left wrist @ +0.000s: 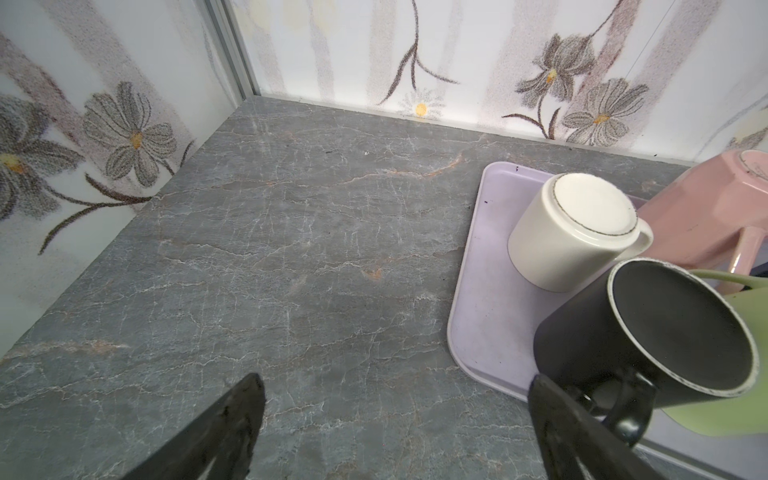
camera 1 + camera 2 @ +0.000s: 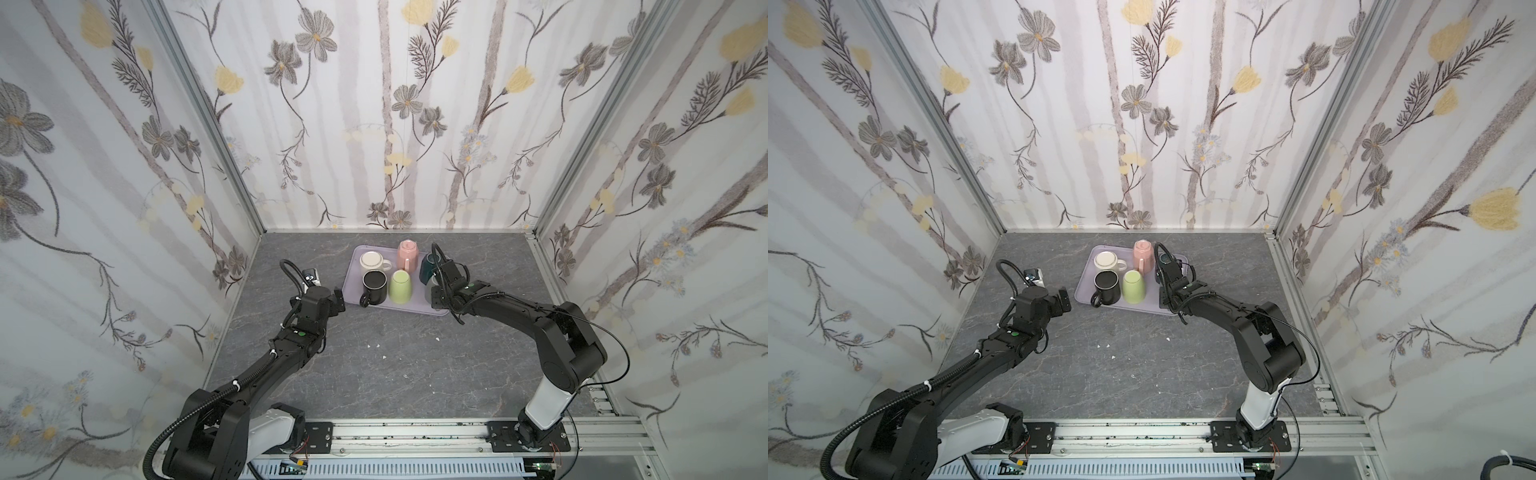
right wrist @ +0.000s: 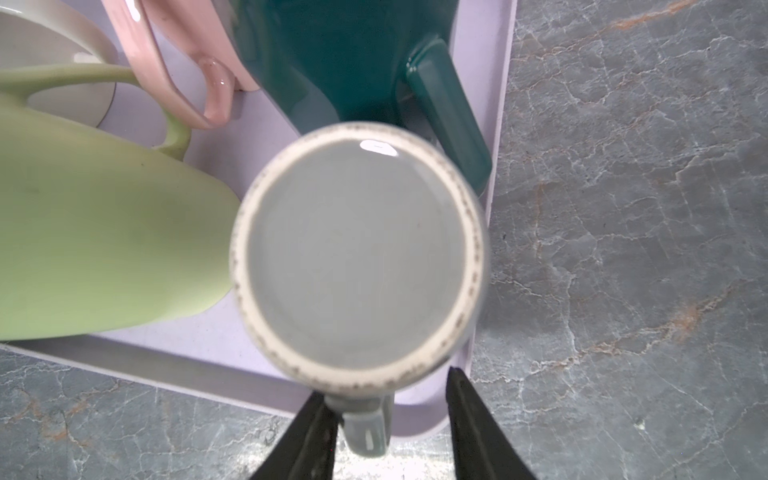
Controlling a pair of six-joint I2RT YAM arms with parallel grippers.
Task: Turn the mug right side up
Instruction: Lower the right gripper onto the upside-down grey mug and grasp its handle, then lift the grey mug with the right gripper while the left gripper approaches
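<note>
six mugs: they stood on the lavender tray point(image 1: 484, 270) in two rows of three, toward the back of the grey table point(image 2: 395, 365).
task mug: the grey mug point(image 3: 357, 253) sat bottom up at the tray's near right corner. its base ring faced my right wrist camera and its handle point(image 3: 368, 428) reached out over the tray's rim.
right gripper: my right gripper point(image 3: 386, 386) hung over that mug with its jaws astride the handle. one finger point(image 3: 309, 436) lay against the handle's side, and the other finger point(image 3: 478, 419) stood clear of it with a gap. i had no clamp on the handle.
left gripper: my left gripper point(image 1: 395, 379) was spread wide and held nothing. it was low over the table, just off the tray's near left corner.
black mug: the black mug point(image 2: 374, 283) stood bottom up at that corner, with its handle close beside one of my left fingers point(image 1: 582, 436).
white mug: the white mug point(image 2: 371, 261) was bottom up behind the black one.
pink mug: the pink mug point(image 2: 406, 254) was bottom up in the middle of the back row.
green mug: the green mug point(image 2: 401, 286) was bottom up between the black mug and the grey mug, just beside the grey one.
teal mug: the teal mug point(image 2: 428, 266) stood behind the grey mug at the back right. i could not tell which way up it was.
top views: in both top views my right wrist covered most of the grey mug.
</note>
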